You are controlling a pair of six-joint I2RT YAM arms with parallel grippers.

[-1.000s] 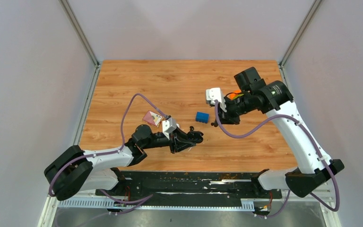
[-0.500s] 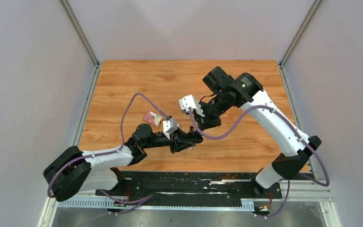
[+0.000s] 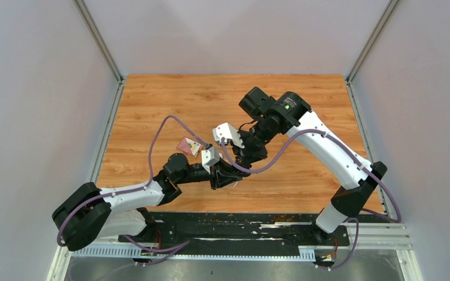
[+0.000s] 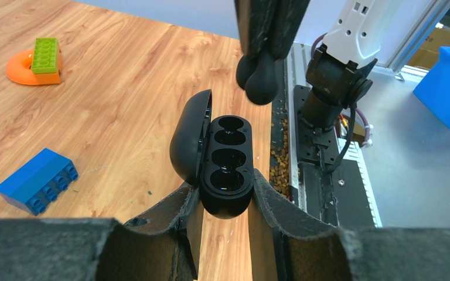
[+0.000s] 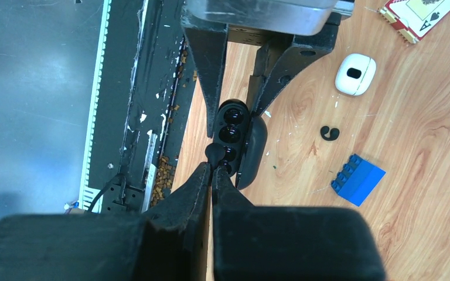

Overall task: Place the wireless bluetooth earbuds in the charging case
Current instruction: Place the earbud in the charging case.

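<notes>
**Black earbud poised over the open case**

My left fingers (image 3: 229, 175) are clamped on the narrow end of the case (image 4: 227, 158), holding it off the desk (image 4: 123, 70) with the lid (image 4: 187, 137) swung open to one side. My right fingers (image 5: 206, 181) are pinched almost shut on a black earbud (image 4: 261, 79). It hangs just above the case's far end, not yet in a well (image 4: 230, 126).

I'd freeze the left arm and correct with the right only. The left wrist view puts the earbud slightly off the far well, on the side away from the lid, so I'd centre it first, then descend slowly. I'd part the fingers only once it sits in the cup. A smooth, rounded thing like this could, I judge, pivot in the pinch or skid off the rim.

The case is a glossy black plastic pebble, its wells shiny round cups in a row, all seemingly empty. The earbud looks matte and bulbous. My finger pads are rough, ragged-edged black. The desk is wood-grain laminate, and a studded blue block (image 4: 35, 181) lies on it nearby.
</notes>
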